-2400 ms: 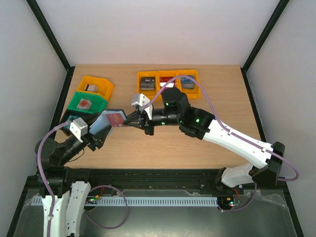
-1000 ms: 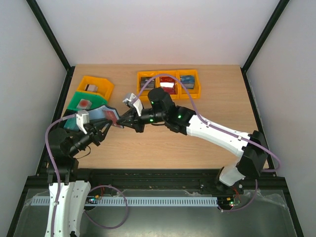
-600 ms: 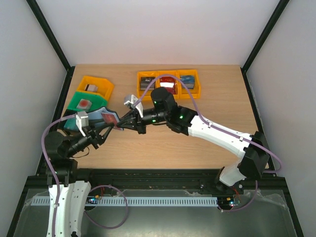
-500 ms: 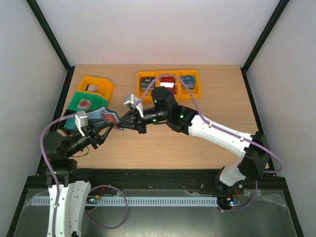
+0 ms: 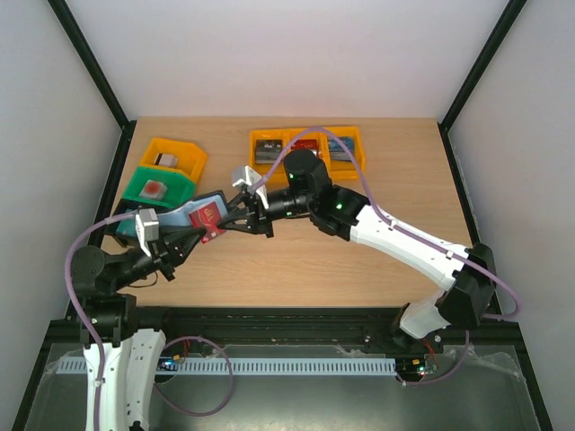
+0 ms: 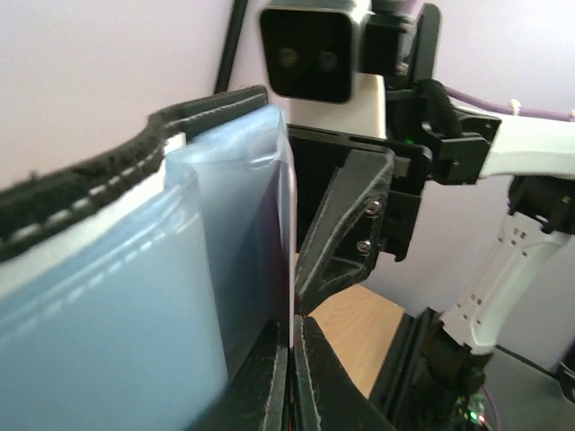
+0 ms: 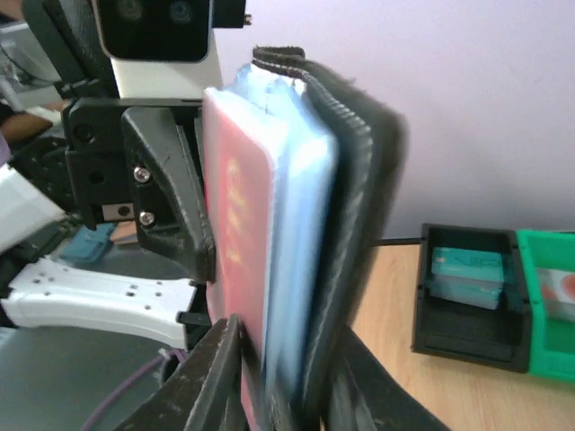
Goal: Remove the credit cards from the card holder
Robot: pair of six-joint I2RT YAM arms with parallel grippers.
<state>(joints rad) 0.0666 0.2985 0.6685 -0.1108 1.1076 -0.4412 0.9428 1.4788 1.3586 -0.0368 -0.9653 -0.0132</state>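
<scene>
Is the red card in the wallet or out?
Partly out. The red card lies against the wallet's blue inside, one end poking past the edge. How deep it sits, cannot tell.

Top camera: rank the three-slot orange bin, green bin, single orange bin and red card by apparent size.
1. three-slot orange bin
2. green bin and single orange bin: they look about alike, so not ranked
3. red card: smallest, even though held up nearer the camera

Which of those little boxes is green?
The green box sits on the left, just in front of a lone orange box; the three joined boxes are orange too.
</scene>
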